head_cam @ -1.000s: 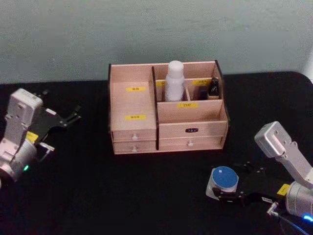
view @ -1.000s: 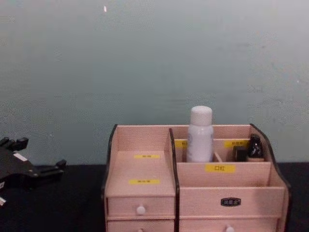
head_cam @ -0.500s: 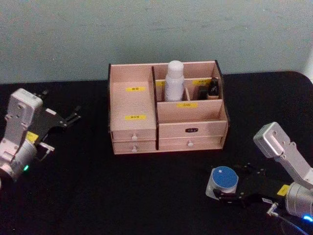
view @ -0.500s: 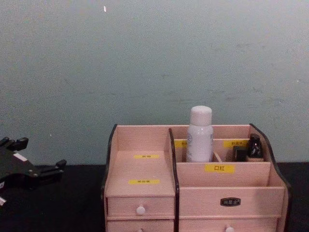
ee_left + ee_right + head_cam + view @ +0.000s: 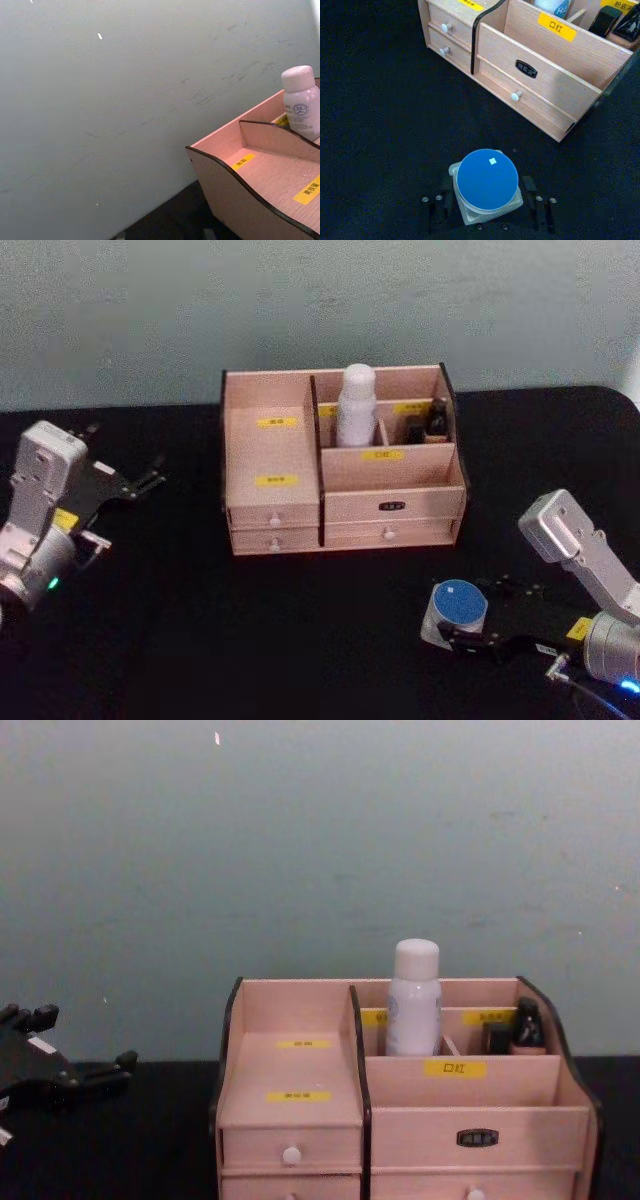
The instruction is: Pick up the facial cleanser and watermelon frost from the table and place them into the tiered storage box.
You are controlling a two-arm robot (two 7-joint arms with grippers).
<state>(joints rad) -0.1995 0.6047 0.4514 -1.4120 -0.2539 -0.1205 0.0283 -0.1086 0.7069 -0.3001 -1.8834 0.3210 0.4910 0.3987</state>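
**Right claw astride the watermelon frost, ready to take it by the base**

Our right gripper (image 5: pixel 486 204) sits low over the table, with its black fingers (image 5: pixel 436 207) apart, one on each side of the watermelon frost (image 5: pixel 487 177). They stand close against the jar's sides, but we cannot see that they press it, and the jar rests flat on the black table (image 5: pixel 300 640).

We judge this jar to be small, light and rigid: a round blue lid on a pale, squarish body. The lid looks smooth and curved, so a hold there could slip or twist. The flat faces of the body below it are the better place, and that is about where the fingers stand. A moderate squeeze should do. We would keep the jar level so that the lid stays up.

From the claw, the right wrist runs back toward the near right corner of the table. Its silver link rises at a slant above the gripper, so the hand slants down toward the tabletop and reaches left.

The tiered storage box (image 5: pixel 392 505) stands farther off and to the left of the jar, well apart from it, drawers facing us. The facial cleanser (image 5: pixel 356 400), a white capped bottle, stands upright in a far compartment of the box, beside some small dark bottles (image 5: pixel 437 418) to its right.

Our left gripper (image 5: pixel 145 480) is parked at the left side of the table, fingers apart and empty, pointing toward the wall left of the box.
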